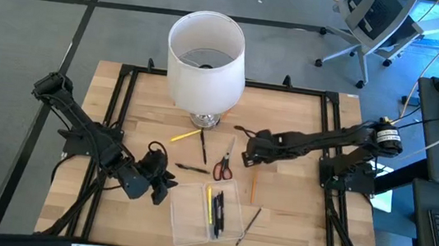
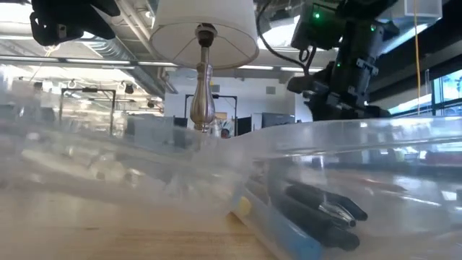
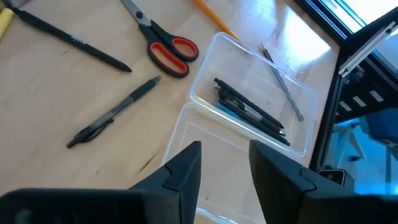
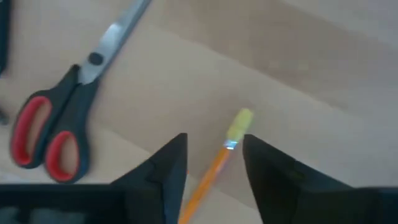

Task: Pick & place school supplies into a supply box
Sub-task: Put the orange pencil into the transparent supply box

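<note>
The clear supply box [image 1: 191, 227] lies at the table's near middle with several pens [image 3: 249, 112] inside. An orange pencil [image 1: 251, 185] lies to the right of the red-handled scissors [image 1: 223, 167]. My right gripper [image 1: 249, 153] points down over the pencil's far end. In the right wrist view it [image 4: 214, 162] is open, with a finger on either side of the eraser end [image 4: 239, 121]. It is above the pencil, not touching it. My left gripper [image 3: 225, 168] is open just left of the box, over a clear plastic edge [image 3: 205, 134].
A yellow pencil [image 1: 185, 136] and two black pens [image 1: 203, 146] [image 1: 191, 168] lie on the wood between the box and the lamp. The white lamp [image 1: 207, 51] stands at the far middle. A thin grey pencil [image 1: 249, 224] lies against the box's right side.
</note>
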